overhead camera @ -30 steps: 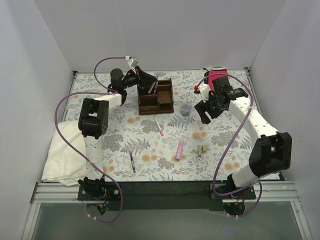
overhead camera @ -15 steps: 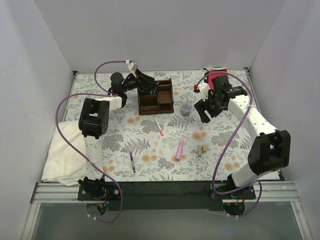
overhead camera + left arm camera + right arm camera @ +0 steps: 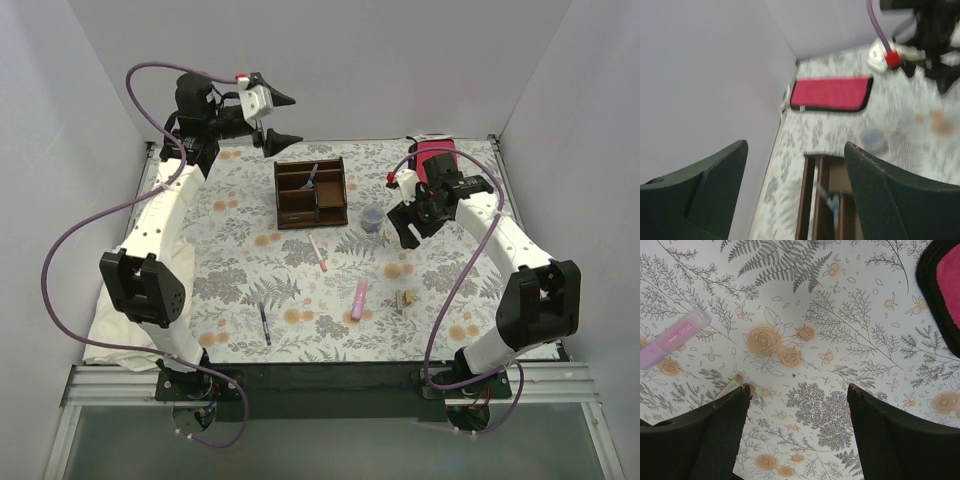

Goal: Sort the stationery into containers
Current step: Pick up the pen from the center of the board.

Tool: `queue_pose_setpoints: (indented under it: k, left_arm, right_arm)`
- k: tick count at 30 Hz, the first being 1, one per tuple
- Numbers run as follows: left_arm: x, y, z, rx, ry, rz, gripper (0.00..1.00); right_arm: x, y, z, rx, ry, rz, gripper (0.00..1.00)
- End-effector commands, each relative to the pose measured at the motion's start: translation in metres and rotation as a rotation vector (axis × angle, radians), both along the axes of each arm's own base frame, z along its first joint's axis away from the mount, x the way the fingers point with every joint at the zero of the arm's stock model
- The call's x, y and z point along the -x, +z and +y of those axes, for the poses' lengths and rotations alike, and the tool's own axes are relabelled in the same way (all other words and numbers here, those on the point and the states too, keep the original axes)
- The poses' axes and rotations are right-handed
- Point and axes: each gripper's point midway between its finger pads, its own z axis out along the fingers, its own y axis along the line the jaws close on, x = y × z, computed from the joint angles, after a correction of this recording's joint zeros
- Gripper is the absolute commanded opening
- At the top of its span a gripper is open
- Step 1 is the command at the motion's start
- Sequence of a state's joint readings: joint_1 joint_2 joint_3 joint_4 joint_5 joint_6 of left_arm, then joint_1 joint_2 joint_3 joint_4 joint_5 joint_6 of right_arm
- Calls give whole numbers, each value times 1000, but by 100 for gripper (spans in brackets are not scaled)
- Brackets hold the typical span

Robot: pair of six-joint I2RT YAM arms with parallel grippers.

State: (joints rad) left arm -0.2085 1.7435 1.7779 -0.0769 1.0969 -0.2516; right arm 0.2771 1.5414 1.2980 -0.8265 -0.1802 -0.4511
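While both grippers are held empty with fingers apart, one dark brown wooden organiser (image 3: 312, 192) is seen toward the far middle of the floral table (image 3: 235, 265), divided into several compartments. One thin grey-blue pen (image 3: 311, 178) is leaned in its far left compartment; whether anything else lies inside cannot be told, as the left wrist view is blurred.

Five pieces of stationery are counted loose on the table. One small bluish-grey round cup (image 3: 372, 217) is placed just beside the organiser's right near corner. One thin pink-and-white pen (image 3: 319, 252) is laid near the organiser's front. One fat pink marker (image 3: 359, 298) and one tiny yellowish-brown block (image 3: 405, 299) are found nearer the arms, close together but apart. One black pen (image 3: 264, 324) is set well to the left of them.

The left gripper (image 3: 288, 120) is raised high over the far left corner, left of the organiser. The right gripper (image 3: 404, 227) is held above bare table, just right of the cup. One red pouch (image 3: 435, 158) is laid at the far right.
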Motion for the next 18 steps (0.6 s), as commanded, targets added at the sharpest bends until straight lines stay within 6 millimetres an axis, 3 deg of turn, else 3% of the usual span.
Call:
queue_pose_setpoints:
  k: [1,2,3,4,5,8,10,14,18]
  left_arm:
    - [47,-150,30,-582,-273,-189,67]
    - [63,-176,37,-637,-348,-104,64]
    - [63,-182,39,-663,-369,-120,61]
    - [74,-203,43,-695,-397,-79,61]
    - [76,-210,47,-745,-453,-204,59]
    - [95,-229,44,-760,-569,-334,66]
    - [102,-238,38,-778,-615,-343,65]
    - [130,-274,33,-885,-759,-328,64]
    - [140,-296,22,-911,-813,-299,62]
  right_arm:
    - [-14,16,8,-30,40,-62,83]
    - [-15,17,9,-32,45,-68,83]
    - [-15,16,9,-35,46,-64,83]
    - [-13,16,11,-45,52,-61,83]
    - [-13,17,12,-52,54,-61,82]
    - [-5,16,16,-81,60,-44,77]
    - [4,13,17,-99,69,-28,77]
    - [19,4,19,-118,91,3,80]
    - [22,3,19,-120,95,-1,82]
